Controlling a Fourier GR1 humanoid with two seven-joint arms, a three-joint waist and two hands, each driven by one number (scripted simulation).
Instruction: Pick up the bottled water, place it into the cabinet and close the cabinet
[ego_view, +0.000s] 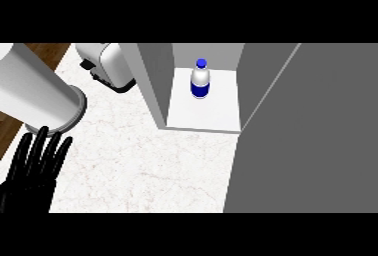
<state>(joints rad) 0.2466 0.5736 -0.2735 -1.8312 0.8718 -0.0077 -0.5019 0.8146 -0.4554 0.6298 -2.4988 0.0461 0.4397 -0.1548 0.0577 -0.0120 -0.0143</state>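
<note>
The bottled water (200, 79) stands upright inside the cabinet (203, 115), so only closing remains; my left hand (33, 167) rests near left with straight fingers, holding nothing.

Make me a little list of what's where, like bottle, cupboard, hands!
bottle: bottled water with blue cap, standing upright inside the cabinet
cabinet: cabinet open, white shelf showing
door: big grey cabinet door swung open at the right
left hand: left hand open, fingers up, resting at lower left, holding nothing
right hand: not in view
counter: marbled white counter
also there: white appliance at the back left
</note>
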